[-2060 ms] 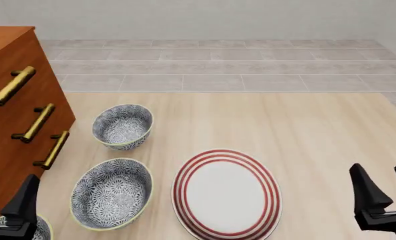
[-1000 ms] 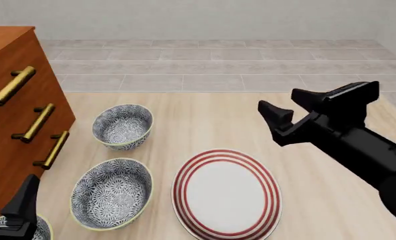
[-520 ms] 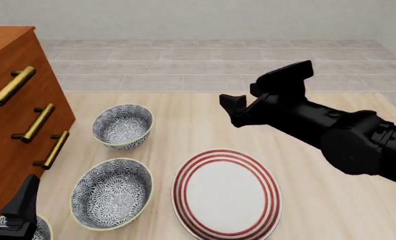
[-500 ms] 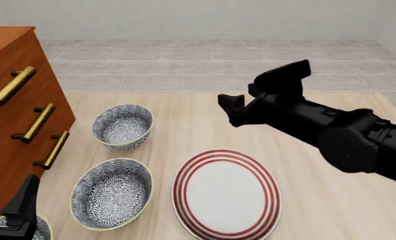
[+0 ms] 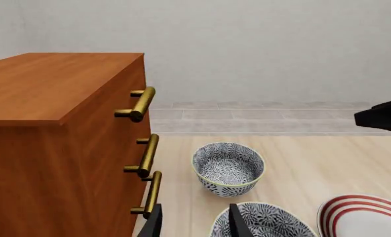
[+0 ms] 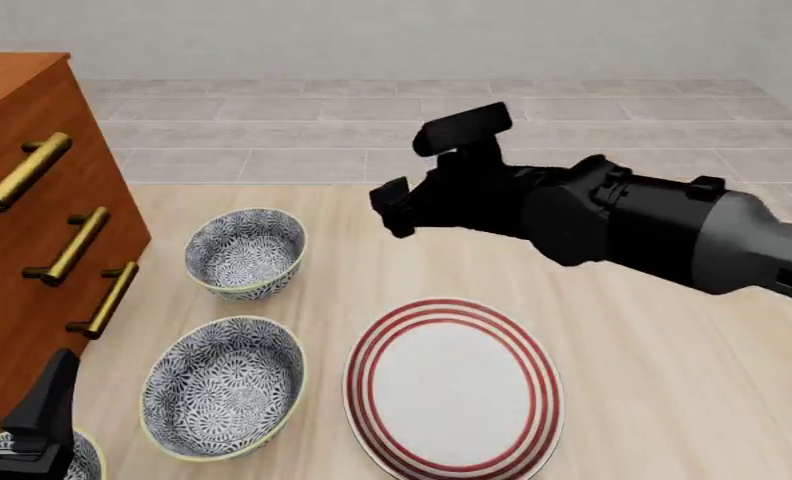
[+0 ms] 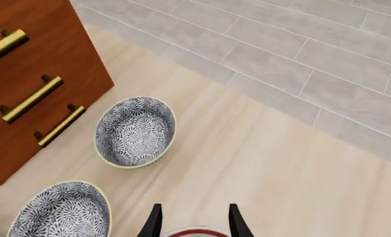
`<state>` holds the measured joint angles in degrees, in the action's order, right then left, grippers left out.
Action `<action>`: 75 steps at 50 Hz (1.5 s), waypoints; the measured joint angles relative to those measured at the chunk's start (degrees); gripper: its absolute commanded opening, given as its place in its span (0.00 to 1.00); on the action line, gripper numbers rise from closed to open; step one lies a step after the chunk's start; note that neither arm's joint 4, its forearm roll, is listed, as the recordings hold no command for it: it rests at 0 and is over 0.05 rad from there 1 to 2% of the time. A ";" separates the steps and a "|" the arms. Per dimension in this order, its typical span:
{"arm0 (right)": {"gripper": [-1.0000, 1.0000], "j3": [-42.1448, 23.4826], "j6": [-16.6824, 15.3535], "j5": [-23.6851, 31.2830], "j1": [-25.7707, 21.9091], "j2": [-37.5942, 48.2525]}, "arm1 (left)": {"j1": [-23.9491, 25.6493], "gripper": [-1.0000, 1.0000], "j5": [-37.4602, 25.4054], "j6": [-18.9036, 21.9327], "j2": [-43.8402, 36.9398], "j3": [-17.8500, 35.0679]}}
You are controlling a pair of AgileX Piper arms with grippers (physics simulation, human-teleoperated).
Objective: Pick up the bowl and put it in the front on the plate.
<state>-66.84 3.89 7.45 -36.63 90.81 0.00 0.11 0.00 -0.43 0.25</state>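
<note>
Target bowl (image 6: 245,252): far one of the row, upright on the table (image 6: 636,330) beside the wooden dresser (image 6: 29,230), beyond and left of the plate (image 6: 452,387). It lies left of and below the right gripper (image 6: 430,170), which hovers well apart from it with jaws parted and empty. The right arm looks the likelier to take it. Left gripper (image 6: 29,425) is parked low at the near edge, jaws apart, holding nothing. Count: three bowls (middle bowl (image 6: 223,385), near bowl (image 6: 83,460) cut off by the frame), one plate, two grippers.

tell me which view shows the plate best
The front view: nearly the whole plate with its red rings lies in sight, unobstructed. The left wrist view catches only a cropped edge; the right wrist view shows just a sliver of rim.
</note>
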 measured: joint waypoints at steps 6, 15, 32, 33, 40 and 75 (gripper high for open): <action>1.00 -3.26 1.09 1.96 -1.20 3.07 | 0.00 1.00 0.00 0.00 0.00 0.00; 1.00 -7.44 2.61 3.77 -2.42 7.00 | 0.00 1.00 0.00 0.00 0.00 0.00; 1.00 -12.63 8.56 4.52 -4.29 12.20 | 0.00 1.00 0.00 0.00 0.00 0.00; 1.00 -12.96 8.90 4.52 -4.42 12.53 | 0.00 1.00 0.00 0.00 0.00 0.00; 1.00 -15.48 11.02 4.46 -4.67 15.03 | 0.00 1.00 0.00 0.00 0.00 0.00; 1.00 -27.54 18.98 4.02 -3.62 27.66 | 0.00 1.00 0.00 0.00 0.00 0.00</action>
<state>-94.39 22.86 11.47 -40.24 118.47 0.00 0.11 0.00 -0.43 0.25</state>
